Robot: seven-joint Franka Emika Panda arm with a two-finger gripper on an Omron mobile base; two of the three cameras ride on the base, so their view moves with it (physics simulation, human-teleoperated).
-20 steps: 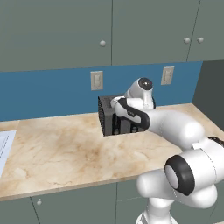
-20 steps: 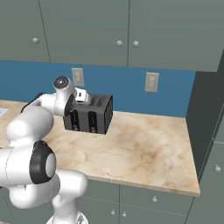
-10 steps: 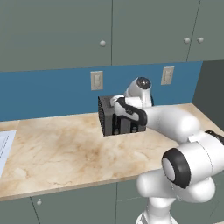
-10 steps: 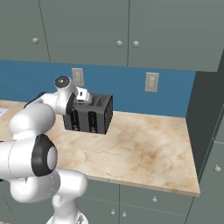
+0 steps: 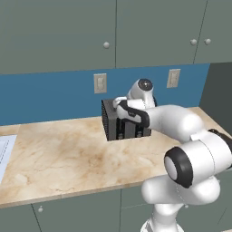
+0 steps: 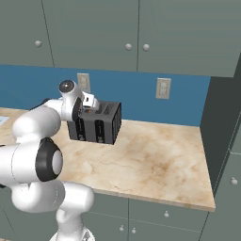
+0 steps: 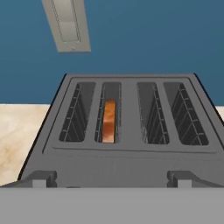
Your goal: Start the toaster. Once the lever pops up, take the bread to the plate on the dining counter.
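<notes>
The dark grey toaster (image 5: pixel 126 123) (image 6: pixel 97 124) stands at the back of the marble counter, against the blue wall. From the hand view I look down on its top (image 7: pixel 129 151) with several slots. The bread (image 7: pixel 109 120), an orange-tan slice, sits low in the second slot from the left. My two gripper fingers show at the toaster's near edge. My gripper (image 5: pixel 121 113) (image 6: pixel 84 111) hangs over the toaster's front, just above the levers. Its fingers are open. The plate and the dining counter are out of view.
The beige marble counter (image 5: pixel 68 147) spreads to the left and right of the toaster. Two wall outlets (image 5: pixel 100 83) (image 5: pixel 172 78) sit on the blue backsplash, under grey-green upper cabinets. A dark tall panel (image 6: pixel 221 117) closes the counter's right end. A white sheet (image 5: pixel 3 152) lies at the far left.
The hand stays over the toaster's front. Only the arm's elbow has shifted a little.
</notes>
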